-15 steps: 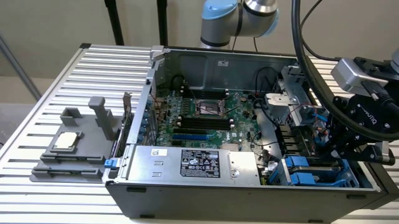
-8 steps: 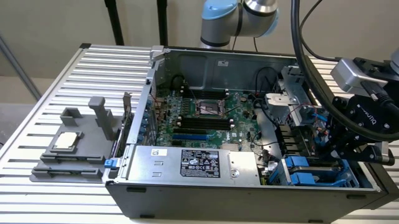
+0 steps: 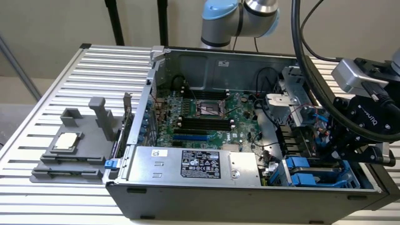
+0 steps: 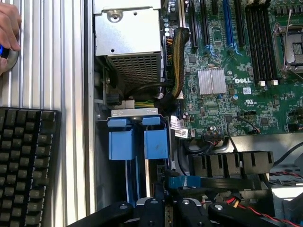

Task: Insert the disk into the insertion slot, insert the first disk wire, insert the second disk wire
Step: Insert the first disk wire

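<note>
The open computer case (image 3: 250, 197) lies on a slatted table. In its drive bay stand two bright blue carrier frames (image 4: 125, 142) (image 4: 156, 139), also seen in the exterior view (image 3: 306, 171). The disk sits down in the insertion slot, with only the blue frame and rails showing. My gripper (image 4: 168, 201) (image 3: 340, 152) hangs right over this bay, its black fingers (image 4: 154, 208) shut. At the fingertips is the blue connector (image 4: 182, 181) of a flat black disk wire (image 4: 227, 182), which runs off sideways.
The silver power-supply box (image 3: 187, 164) (image 4: 130, 38) lies next to the bay, the green motherboard (image 3: 206, 117) beyond it. A grey fixture (image 3: 75, 145) stands at the exterior view's left. A keyboard (image 4: 28, 165) and a person's hand (image 4: 7, 38) rest beside the case.
</note>
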Tool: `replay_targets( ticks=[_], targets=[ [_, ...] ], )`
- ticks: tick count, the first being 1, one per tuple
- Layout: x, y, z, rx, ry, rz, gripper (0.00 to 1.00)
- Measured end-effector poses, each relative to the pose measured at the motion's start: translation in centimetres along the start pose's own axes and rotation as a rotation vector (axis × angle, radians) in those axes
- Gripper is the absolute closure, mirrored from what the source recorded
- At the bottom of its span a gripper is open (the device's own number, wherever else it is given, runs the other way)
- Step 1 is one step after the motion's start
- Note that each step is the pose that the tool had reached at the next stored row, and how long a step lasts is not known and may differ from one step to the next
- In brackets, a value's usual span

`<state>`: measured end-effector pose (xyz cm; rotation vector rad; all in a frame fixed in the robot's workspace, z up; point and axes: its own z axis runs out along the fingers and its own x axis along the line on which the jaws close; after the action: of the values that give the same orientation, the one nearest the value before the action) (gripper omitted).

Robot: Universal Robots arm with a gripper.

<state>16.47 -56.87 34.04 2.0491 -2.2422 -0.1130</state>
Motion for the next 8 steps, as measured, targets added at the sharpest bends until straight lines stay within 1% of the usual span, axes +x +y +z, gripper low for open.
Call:
replay_targets(
  ticks=[3, 8],
  targets=[
    [0.0, -0.04, 0.02, -0.0001, -0.0007, 0.001, 0.84],
    [0.0, -0.04, 0.0, -0.0001, -0.0001, 0.002, 0.84]
  ],
)
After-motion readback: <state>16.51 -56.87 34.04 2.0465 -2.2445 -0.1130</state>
